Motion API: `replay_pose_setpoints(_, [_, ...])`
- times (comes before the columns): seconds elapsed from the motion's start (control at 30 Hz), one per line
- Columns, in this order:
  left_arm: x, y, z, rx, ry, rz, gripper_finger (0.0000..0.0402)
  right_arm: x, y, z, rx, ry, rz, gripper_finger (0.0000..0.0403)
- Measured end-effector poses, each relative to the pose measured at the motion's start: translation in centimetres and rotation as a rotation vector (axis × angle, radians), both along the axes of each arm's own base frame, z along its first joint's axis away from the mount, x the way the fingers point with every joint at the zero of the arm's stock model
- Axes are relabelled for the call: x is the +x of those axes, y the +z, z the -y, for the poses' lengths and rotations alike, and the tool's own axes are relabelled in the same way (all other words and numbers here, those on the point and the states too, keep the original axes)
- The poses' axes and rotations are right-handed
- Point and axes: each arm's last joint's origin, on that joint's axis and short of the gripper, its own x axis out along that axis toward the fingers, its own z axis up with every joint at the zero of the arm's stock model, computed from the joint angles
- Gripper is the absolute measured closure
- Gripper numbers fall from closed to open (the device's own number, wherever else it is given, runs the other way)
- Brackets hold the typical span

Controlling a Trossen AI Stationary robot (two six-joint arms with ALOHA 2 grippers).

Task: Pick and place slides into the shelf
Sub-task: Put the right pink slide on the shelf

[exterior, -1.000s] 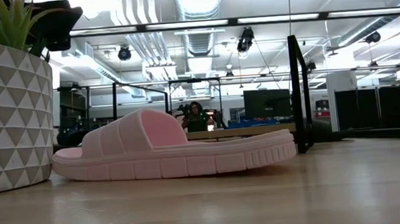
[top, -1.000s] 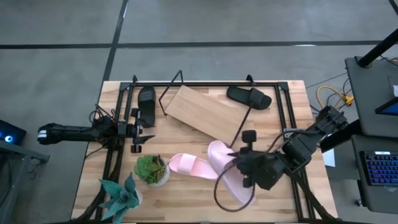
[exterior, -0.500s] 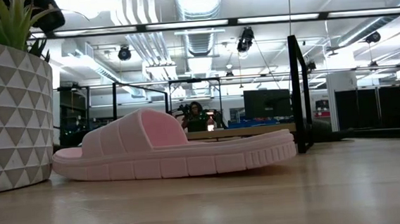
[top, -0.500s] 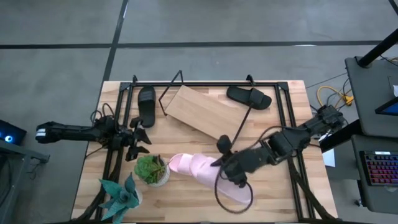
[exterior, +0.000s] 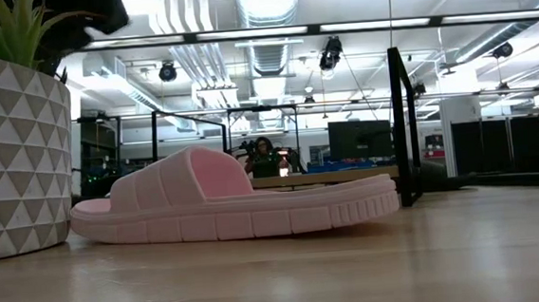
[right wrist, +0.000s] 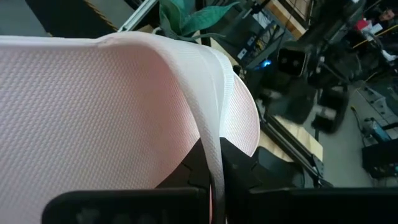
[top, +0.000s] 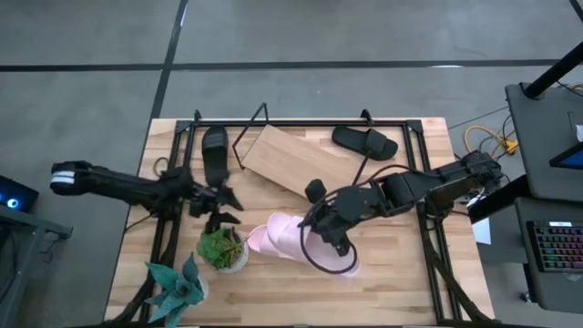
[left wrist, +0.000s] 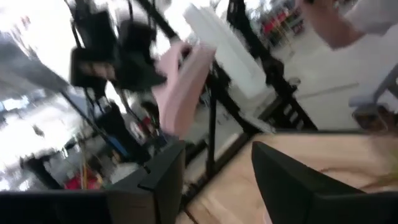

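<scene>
Gripping one pink slide point(top: 330, 258) near the table's front, the right tool point(top: 321, 239) is clamped on it. A second pink slide point(top: 273, 240) lies beside it; two black slides point(top: 215, 153) point(top: 364, 141) flank the shelf point(top: 287, 162). Left tool point(top: 221, 202) hovers open near the plant pot point(top: 223, 249).

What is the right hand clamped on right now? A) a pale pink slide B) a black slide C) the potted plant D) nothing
A: in the right wrist view the right hand has its fingers shut on the edge of a pale pink slide, and the high view shows that hand over the pink slides, far from both black ones.
</scene>
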Motion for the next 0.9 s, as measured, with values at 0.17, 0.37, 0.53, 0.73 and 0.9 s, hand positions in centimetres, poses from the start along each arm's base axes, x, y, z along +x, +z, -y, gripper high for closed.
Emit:
replay_pose_setpoints(0.17, [2.9,2.0,-0.1,0.018,0.004,0.010,0.0177,0.0,0.0,0.0,-0.009,0.009,-0.001,0.0394])
replay_pose_setpoints(0.37, [5.5,2.9,-0.2,0.023,0.005,0.000,0.0147,0.0,-0.1,0.0,-0.008,0.007,-0.007,0.0394])
replay_pose_setpoints(0.53, [7.5,3.3,-0.2,0.043,-0.009,-0.004,0.0146,-0.1,-0.1,0.0,-0.006,0.004,-0.009,0.0394])
replay_pose_setpoints(0.73, [9.0,3.4,0.5,0.106,-0.042,0.019,0.0146,-0.1,-0.1,0.0,-0.011,0.001,-0.008,0.0394])
replay_pose_setpoints(0.9, [9.8,3.8,1.7,0.212,-0.062,0.091,0.0146,0.0,-0.2,0.3,-0.014,-0.011,-0.019,0.0394])
